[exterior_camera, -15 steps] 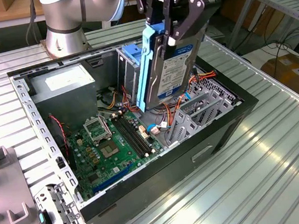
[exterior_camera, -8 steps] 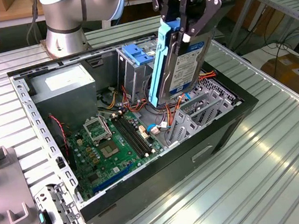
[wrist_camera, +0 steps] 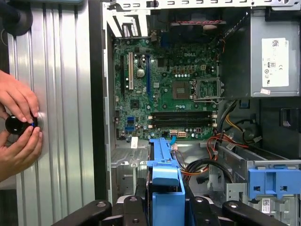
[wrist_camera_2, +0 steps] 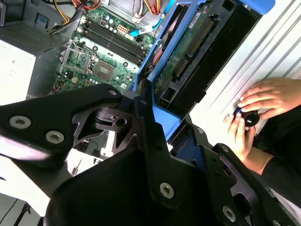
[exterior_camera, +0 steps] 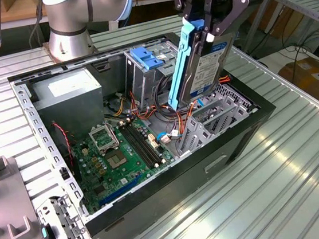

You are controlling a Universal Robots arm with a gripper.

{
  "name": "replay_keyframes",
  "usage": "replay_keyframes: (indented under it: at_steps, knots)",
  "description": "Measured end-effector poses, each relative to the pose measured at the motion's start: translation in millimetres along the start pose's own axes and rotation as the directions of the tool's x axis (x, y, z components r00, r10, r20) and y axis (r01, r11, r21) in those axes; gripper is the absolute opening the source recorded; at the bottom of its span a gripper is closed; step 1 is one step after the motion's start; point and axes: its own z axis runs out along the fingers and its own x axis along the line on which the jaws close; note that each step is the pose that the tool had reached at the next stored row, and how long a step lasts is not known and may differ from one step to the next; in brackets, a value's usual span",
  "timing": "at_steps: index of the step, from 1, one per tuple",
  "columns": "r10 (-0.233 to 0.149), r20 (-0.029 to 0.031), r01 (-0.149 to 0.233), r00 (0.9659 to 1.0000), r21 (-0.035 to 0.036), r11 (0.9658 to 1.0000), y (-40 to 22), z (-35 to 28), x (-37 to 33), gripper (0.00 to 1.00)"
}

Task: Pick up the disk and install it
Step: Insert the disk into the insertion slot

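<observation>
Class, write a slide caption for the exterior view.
End effector holds the disk on edge over the open case.

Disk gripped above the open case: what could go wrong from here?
The disk, held by its upper end in the gripper, hangs tilted over loose cables; it might snag them or slip onto the motherboard. A person's hands on the table beside the case could be struck.

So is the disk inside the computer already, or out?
Out, not put in yet. In the exterior view the gripper holds the disk tipped up on its edge over the open computer case.
</observation>
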Motion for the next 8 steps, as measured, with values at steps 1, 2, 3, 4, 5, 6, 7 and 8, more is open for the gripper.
replay_keyframes:
  at_steps: [1, 2, 3, 4, 5, 6, 7, 8]
  knots:
    - [0.000, 0.0001, 0.000, 1.0000, 0.0000, 1.0000, 0.0, 0.0, 0.0, 0.37]
    - [0.000, 0.0001, 0.000, 1.0000, 0.0000, 1.0000, 0.0, 0.1, 0.0, 0.37]
    - [0.000, 0.0001, 0.000, 1.0000, 0.0000, 1.0000, -0.1, 0.1, 0.0, 0.37]
    - [0.000, 0.0001, 0.000, 1.0000, 0.0000, 1.0000, -0.2, 0.1, 0.0, 0.37]
    - [0.000, 0.0001, 0.000, 1.0000, 0.0000, 1.0000, -0.2, 0.1, 0.0, 0.37]
    - [0.000, 0.0002, 0.000, 1.0000, 0.0000, 1.0000, -0.2, 0.1, 0.1, 0.37]
    - [0.000, 0.0002, 0.000, 1.0000, 0.0000, 1.0000, -0.3, 0.2, 0.8, 0.37]
    - [0.000, 0.0001, 0.000, 1.0000, 0.0000, 1.0000, -0.3, 0.2, 1.7, 0.37]
